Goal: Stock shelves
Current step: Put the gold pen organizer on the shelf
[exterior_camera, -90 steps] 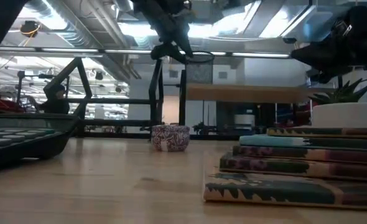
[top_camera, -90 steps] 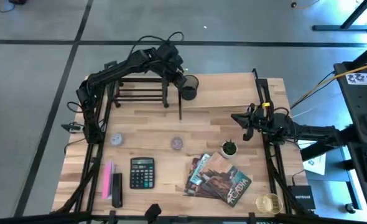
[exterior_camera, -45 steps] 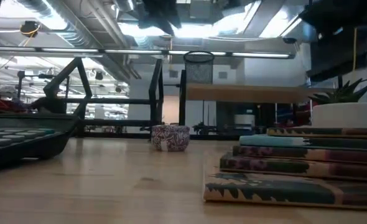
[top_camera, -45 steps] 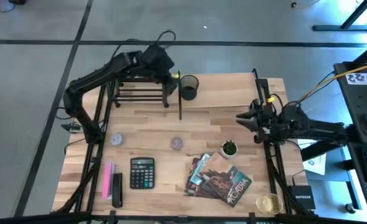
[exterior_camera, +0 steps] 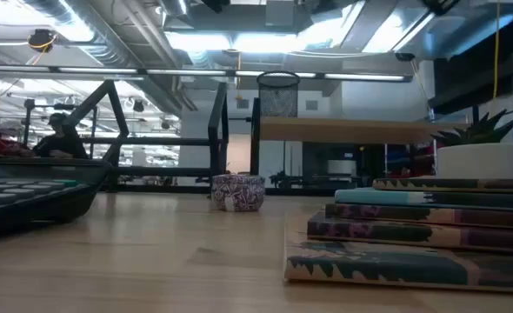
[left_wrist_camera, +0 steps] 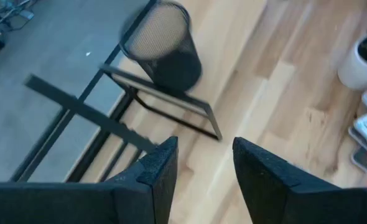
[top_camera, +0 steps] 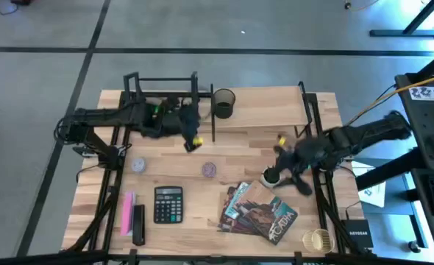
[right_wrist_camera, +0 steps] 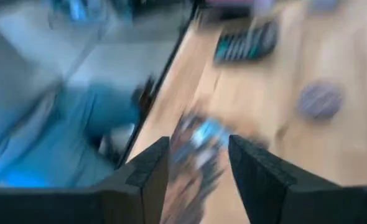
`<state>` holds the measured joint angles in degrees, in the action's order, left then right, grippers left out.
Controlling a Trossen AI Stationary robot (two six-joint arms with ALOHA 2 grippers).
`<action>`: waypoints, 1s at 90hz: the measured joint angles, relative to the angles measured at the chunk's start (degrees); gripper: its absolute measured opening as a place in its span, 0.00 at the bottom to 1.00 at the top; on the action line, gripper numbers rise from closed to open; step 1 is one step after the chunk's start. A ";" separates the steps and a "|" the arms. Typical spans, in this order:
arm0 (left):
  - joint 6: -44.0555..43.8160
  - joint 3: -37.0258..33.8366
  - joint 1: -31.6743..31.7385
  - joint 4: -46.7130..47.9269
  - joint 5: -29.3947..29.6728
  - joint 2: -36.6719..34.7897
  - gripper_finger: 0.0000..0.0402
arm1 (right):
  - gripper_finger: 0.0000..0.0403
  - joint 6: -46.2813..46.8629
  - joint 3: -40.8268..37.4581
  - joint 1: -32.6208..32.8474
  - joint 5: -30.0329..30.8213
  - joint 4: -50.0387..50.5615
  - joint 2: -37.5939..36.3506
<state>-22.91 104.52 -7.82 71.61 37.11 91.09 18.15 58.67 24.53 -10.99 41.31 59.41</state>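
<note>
Your mesh pen cup (top_camera: 223,102) stands on the light-wood board shelf (top_camera: 265,118) at the table's far edge, the one item stocked; the black book rack (top_camera: 162,92) beside it shows nothing in it. Your left gripper (top_camera: 191,140) hangs released and empty just in front of the rack. Your right gripper (top_camera: 281,171), fingers parted on nothing, hovers close over the potted plant (top_camera: 271,176). Books (top_camera: 260,211), calculator (top_camera: 168,204) and two small tins (top_camera: 210,170) wait on the tabletop, so most of the job appears left.

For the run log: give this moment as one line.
left gripper: open, empty, near black metal-bar book rack | right gripper: open, empty, above small potted plant | black mesh pen cup: on light-wood board shelf
</note>
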 joint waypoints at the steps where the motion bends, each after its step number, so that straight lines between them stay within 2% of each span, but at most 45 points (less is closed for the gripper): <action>1: -0.54 -0.33 -0.50 0.05 0.32 0.00 0.34 | 0.38 0.83 0.84 0.93 0.51 1.31 0.90; 15: -5.77 -5.04 -6.19 -0.57 1.45 0.00 0.34 | 0.38 12.22 9.42 11.46 2.59 16.98 11.20; 26: -8.94 -10.26 -9.14 -2.99 4.28 0.00 0.34 | 0.39 20.91 11.23 17.52 0.10 22.17 15.73; 42: -12.86 -18.34 -11.91 -9.86 5.74 0.00 0.34 | 0.48 31.84 10.30 27.18 -2.95 22.31 18.28; 55: -13.29 -23.41 -13.39 -17.03 5.60 0.02 0.34 | 0.57 37.60 10.30 34.13 -1.51 22.55 19.68; 66: -13.29 -25.89 -14.38 -21.52 5.52 0.02 0.34 | 0.59 40.51 10.30 38.91 0.00 21.65 22.75; 75: -12.66 -27.34 -14.97 -25.19 5.56 0.02 0.34 | 0.60 40.68 10.30 41.39 1.82 20.26 26.60; 90: -12.85 -27.44 -15.83 -26.56 5.57 0.12 0.34 | 0.60 40.93 10.26 41.85 2.59 22.69 33.37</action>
<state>-35.77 77.08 -23.65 45.06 42.68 91.21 59.08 68.93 66.37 -8.40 64.00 92.78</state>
